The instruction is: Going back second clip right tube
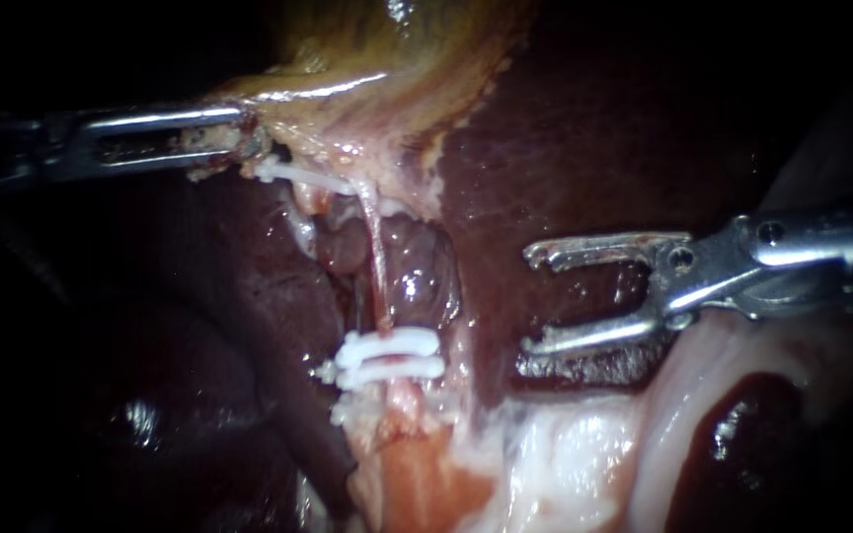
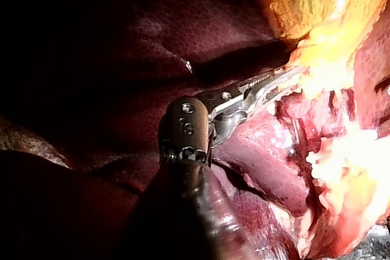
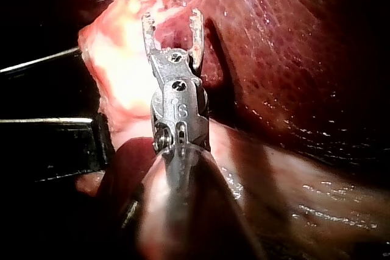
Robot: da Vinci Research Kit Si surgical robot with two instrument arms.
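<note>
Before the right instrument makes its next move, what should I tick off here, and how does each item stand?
1. Jaws of the right instrument open and empty: ok.
2. Those jaws apart from the tube and the clips, over the liver: ok.
3. Two clips side by side across the tube: ok.
4. Jaws of the left instrument shut on the gallbladder edge: ok.
5. Clips latched fully round the tube: cannot tell.
</note>
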